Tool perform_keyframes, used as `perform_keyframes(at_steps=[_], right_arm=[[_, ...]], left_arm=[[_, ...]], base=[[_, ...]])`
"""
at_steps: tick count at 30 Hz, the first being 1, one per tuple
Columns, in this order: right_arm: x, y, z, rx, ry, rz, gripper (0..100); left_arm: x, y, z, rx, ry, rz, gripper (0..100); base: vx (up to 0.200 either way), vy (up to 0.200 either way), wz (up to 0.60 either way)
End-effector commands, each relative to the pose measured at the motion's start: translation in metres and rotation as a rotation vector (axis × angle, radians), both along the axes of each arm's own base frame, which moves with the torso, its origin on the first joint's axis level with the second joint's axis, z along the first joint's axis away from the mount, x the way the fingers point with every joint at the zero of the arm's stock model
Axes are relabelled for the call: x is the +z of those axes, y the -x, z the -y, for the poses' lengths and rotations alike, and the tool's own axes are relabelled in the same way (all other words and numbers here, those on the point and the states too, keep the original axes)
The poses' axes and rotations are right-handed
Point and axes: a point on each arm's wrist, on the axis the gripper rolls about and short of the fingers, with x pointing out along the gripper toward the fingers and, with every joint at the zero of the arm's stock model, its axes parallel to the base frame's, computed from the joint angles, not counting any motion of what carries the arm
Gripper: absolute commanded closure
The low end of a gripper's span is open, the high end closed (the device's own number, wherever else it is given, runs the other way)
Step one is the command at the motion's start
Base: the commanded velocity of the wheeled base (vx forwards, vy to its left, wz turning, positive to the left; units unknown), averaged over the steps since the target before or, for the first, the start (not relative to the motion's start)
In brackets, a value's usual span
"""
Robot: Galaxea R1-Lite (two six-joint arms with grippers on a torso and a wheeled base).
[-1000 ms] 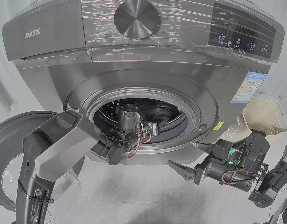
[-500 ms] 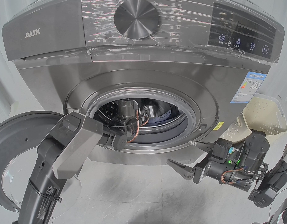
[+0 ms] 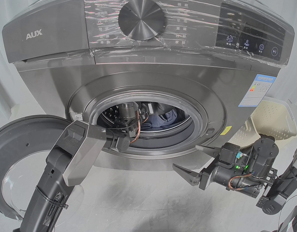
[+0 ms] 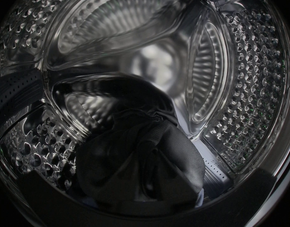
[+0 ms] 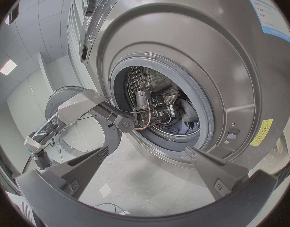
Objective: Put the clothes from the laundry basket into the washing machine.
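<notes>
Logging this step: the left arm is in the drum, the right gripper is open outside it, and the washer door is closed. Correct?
Only the door is wrong. The head view shows the door swung open to the left of the washing machine. The left arm is in the drum, and the right gripper is open outside it.

We're looking straight into the drum (image 4: 255, 79), its dimpled, perforated steel wall curving all round. Down at the bottom lies a dark garment (image 4: 145, 164), bunched and folded into a heap that leans against the back of the drum. A ribbed paddle (image 4: 208, 76) stands on the wall just beside it. A sliver of pale fabric (image 4: 199, 200) peeks out under the heap's edge. The dark front rim (image 4: 252, 193) crosses the foreground.
</notes>
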Motion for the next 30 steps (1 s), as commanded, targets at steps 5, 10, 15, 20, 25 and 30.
perform_keyframes(at_steps=[5, 10, 15, 20, 25, 30], right_arm=[[0.000, -0.001, 0.000, -0.002, 0.000, -0.001, 0], [0.000, -0.001, 0.002, -0.010, -0.001, 0.000, 0], [0.001, -0.001, 0.010, -0.034, -0.001, 0.000, 0], [0.013, 0.004, 0.017, -0.042, -0.026, 0.033, 0], [0.016, 0.013, 0.024, -0.046, -0.029, 0.038, 0], [0.011, 0.023, 0.032, -0.053, -0.008, 0.010, 0]], left_arm=[[0.020, 0.019, 0.007, -0.028, 0.009, -0.020, 0], [0.024, 0.053, 0.011, -0.068, -0.045, -0.099, 0], [0.025, 0.115, 0.012, -0.141, -0.106, -0.191, 0], [0.037, 0.160, 0.002, -0.193, -0.104, -0.180, 0], [0.040, 0.212, -0.015, -0.270, -0.126, -0.214, 0], [0.033, 0.247, -0.026, -0.349, -0.121, -0.190, 0]], base=[[0.000, 0.000, 0.00], [0.000, 0.000, 0.00], [0.000, 0.000, 0.00], [0.000, 0.000, 0.00], [0.000, 0.000, 0.00], [0.000, 0.000, 0.00]])
